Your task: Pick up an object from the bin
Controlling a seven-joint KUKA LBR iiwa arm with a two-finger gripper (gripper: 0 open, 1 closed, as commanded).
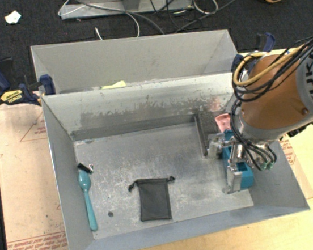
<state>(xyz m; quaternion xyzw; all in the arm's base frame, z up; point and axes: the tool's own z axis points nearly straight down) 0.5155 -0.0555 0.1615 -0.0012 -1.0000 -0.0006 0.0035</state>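
My gripper (231, 181) is low at the right side of the bin, close to the right wall, under the orange cover. A blue block-like thing (246, 177) lies right against it on the bin floor; whether it is held is hidden. A pink thing (223, 122) rests against the right wall just behind the gripper. A black cloth pouch (154, 198) with a drawstring lies flat on the floor in the front middle, well to the gripper's left.
A teal plastic spoon (88, 200) lies along the left wall, bowl toward the back, with a small black piece (85, 168) at its top. A dark upright strip (202, 135) stands just left of the gripper. The arm covers the right rim.
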